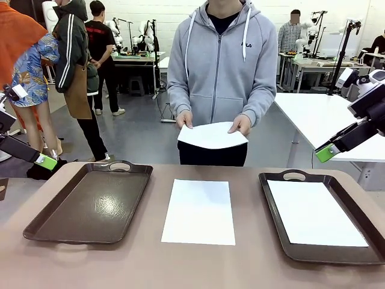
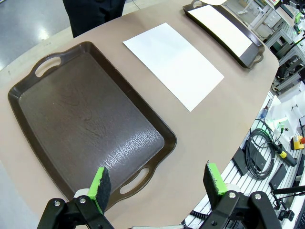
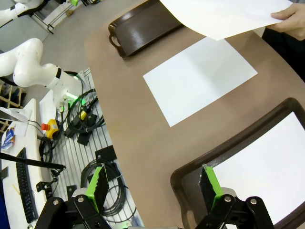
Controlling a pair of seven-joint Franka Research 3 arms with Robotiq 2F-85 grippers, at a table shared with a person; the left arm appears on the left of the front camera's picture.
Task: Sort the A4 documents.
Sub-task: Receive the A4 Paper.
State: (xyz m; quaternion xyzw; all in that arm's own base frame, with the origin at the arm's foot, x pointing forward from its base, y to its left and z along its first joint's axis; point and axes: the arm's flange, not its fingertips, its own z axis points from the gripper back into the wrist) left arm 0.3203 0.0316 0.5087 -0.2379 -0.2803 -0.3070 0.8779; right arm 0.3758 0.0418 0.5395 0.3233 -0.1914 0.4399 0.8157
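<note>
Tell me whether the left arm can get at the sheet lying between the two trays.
Probably yes. The sheet lies flat and uncovered on the table; the left gripper hangs with jaws open by the left tray, which is empty and low enough to pass over.

A sheet (image 1: 199, 211) separates left tray (image 1: 36, 227) from right tray (image 1: 337, 256) holding another sheet (image 1: 314, 214).

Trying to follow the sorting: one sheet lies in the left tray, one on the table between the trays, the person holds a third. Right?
No: the front view shows that sheet in the right tray; the left tray is bare. One sheet lies on the table between them, and the person holds a third.
</note>
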